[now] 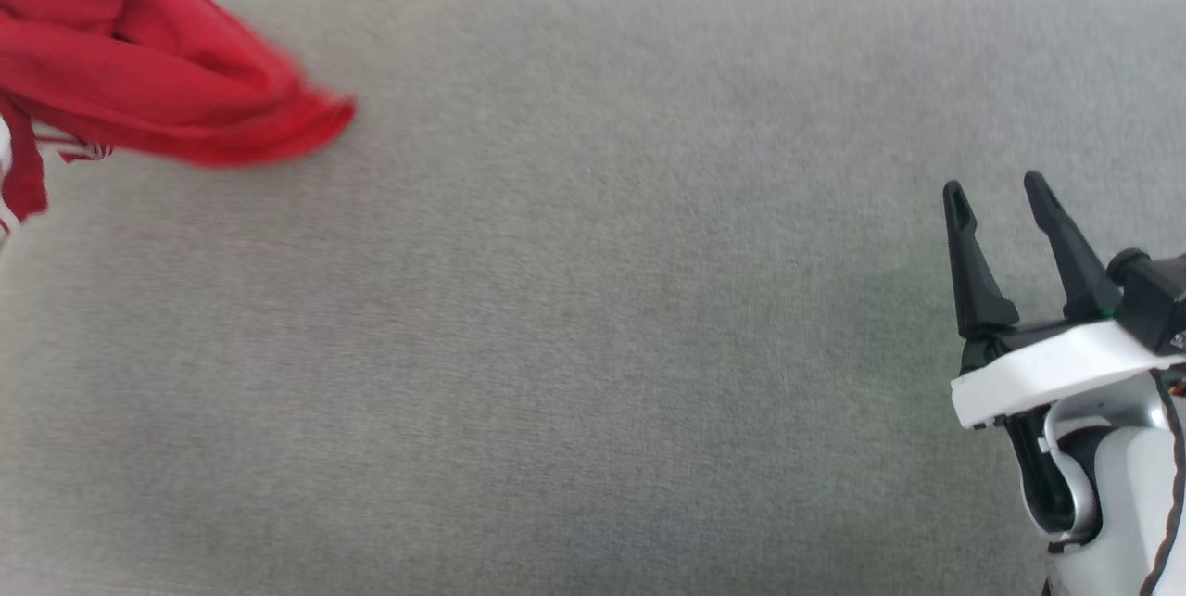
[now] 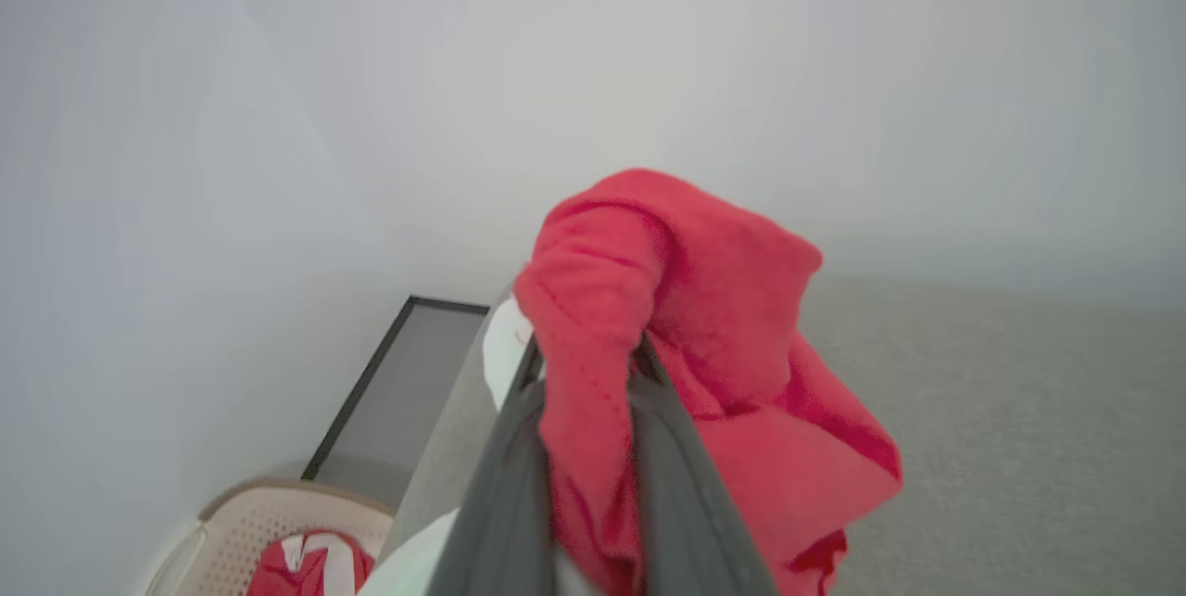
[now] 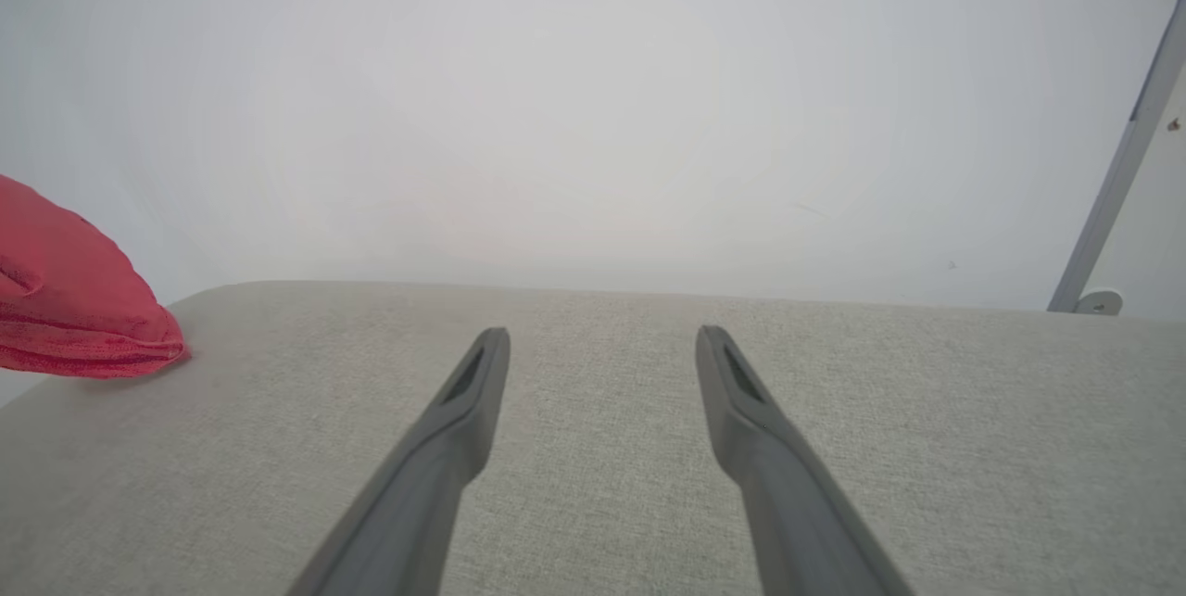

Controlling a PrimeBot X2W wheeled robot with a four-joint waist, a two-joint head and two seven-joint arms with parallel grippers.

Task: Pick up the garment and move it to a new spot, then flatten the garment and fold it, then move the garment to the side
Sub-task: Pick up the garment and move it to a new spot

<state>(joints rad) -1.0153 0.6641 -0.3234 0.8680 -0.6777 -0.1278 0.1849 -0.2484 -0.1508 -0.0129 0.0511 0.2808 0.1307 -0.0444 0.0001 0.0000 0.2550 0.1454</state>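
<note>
Head view: garment [image 1: 139, 68] bunched, tip pointing right | left hand [image 2: 588, 364] pinching it | right hand [image 1: 993, 188] spread

Looking down on a desk [image 1: 593, 346] covered in pale grey woven fabric, stretching from left to right across the frame and ending at a rounded far edge along the top. Seeing a bunched red garment [image 1: 157, 68] overhanging the upper left corner, not telling whether touching the fabric.
</note>
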